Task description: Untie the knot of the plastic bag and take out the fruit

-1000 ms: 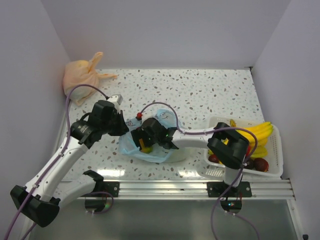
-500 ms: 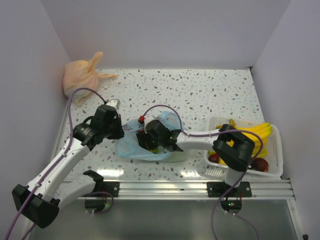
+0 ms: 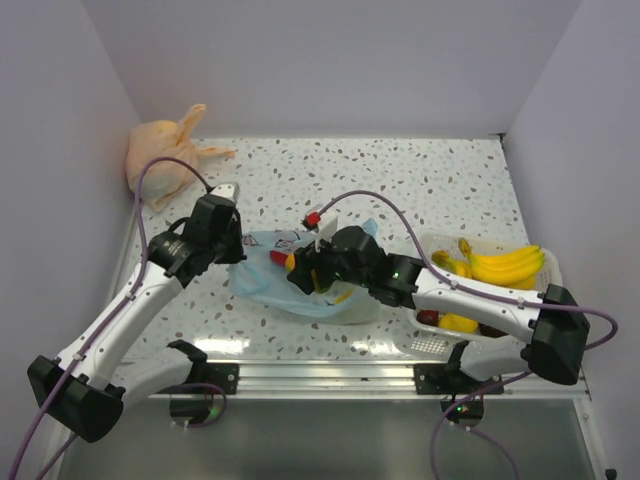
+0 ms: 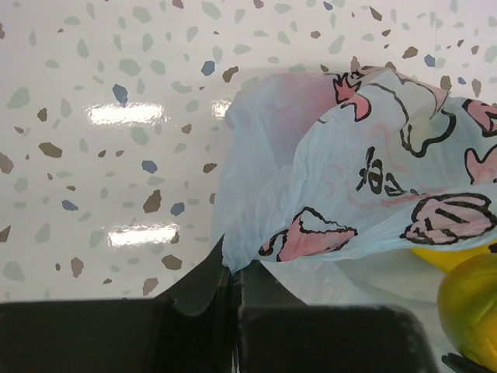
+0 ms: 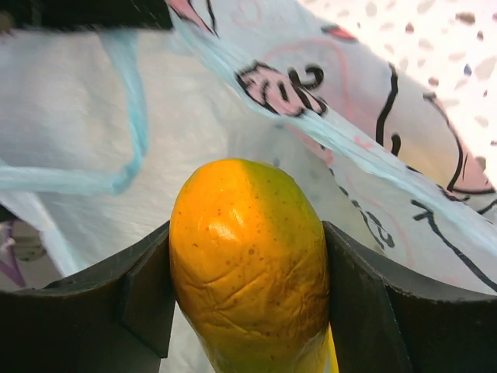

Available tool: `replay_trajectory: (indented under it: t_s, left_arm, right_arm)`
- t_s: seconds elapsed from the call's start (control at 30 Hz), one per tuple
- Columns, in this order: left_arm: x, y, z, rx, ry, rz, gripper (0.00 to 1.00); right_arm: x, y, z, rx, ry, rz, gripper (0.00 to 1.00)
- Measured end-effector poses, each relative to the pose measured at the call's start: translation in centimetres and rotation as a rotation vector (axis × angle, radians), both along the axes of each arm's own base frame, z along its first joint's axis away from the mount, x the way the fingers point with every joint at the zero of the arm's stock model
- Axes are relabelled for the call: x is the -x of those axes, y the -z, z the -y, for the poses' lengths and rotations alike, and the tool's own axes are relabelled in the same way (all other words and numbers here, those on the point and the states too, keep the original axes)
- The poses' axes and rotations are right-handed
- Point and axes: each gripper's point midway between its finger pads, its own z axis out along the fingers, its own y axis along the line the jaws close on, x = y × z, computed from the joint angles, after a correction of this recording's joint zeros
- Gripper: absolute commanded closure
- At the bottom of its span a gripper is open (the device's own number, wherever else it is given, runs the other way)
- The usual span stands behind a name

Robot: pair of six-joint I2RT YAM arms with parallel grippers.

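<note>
The light blue plastic bag (image 3: 262,285) with its pink cartoon print (image 4: 365,179) lies on the speckled table between the arms. My left gripper (image 3: 233,248) is shut on the bag's left edge (image 4: 231,268) and pulls the film taut. My right gripper (image 3: 303,272) is over the bag's mouth, closed on a yellow-orange mango (image 5: 248,256); one finger (image 5: 147,295) presses each side of the fruit. The same mango (image 4: 470,299) shows at the lower right of the left wrist view. A loose blue handle strip (image 5: 132,116) hangs beside it. The knot is out of view.
A tied peach-orange bag (image 3: 165,155) sits in the back left corner. A white basket (image 3: 548,330) at the right front holds bananas (image 3: 505,265) and dark red fruit (image 3: 428,317). Walls close in the table on three sides.
The right gripper closed on the mango inside the bag and drew it up and to the right while its arm stretched out. The left gripper kept its hold on the bag's edge.
</note>
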Motion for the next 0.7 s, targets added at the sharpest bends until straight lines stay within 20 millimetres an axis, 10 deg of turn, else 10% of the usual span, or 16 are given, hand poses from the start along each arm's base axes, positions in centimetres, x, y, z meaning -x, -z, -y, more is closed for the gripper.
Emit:
replay_trajectory:
  t_s: [0.4, 0.7]
  left_arm:
    - [-0.9, -2.1, 0.7, 0.024, 0.017, 0.043, 1.00]
    - [-0.9, -2.0, 0.5, 0.014, 0.014, 0.045, 1.00]
  right_arm:
    - [-1.5, -14.0, -3.1, -0.230, -0.035, 0.170, 0.94]
    - [-2.9, -18.7, 6.4, -0.106, 0.220, 0.329, 0.94]
